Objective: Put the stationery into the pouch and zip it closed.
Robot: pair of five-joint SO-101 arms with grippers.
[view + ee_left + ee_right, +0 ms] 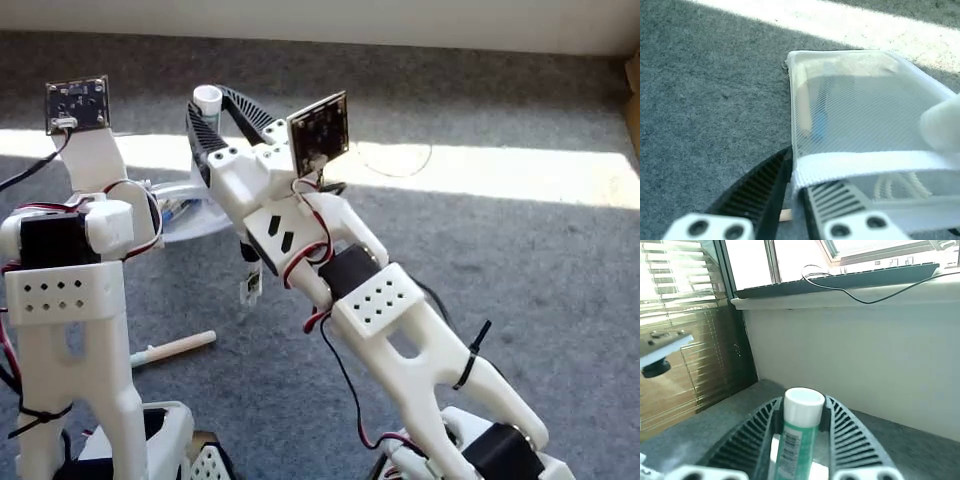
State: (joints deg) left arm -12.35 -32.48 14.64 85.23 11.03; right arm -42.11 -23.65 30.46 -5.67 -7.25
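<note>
My right gripper (209,103) is raised above the carpet, shut on a glue stick (799,436) with a white cap and green label; the cap (207,96) pokes out between the black fingers. My left gripper (793,172) is shut on the white-banded edge of the mesh pouch (860,115), which is held up above the carpet. Through the mesh I see a wooden pencil and a blue pen inside. In the high view the pouch (188,216) peeks out behind the left arm, just below and left of the glue stick. The zip is hidden.
A wooden pencil (174,348) lies on the grey carpet between the arm bases. A small black-and-white item (250,283) sits under the right arm. A sunlit strip (500,170) crosses the carpet. A wall and window (850,340) stand beyond.
</note>
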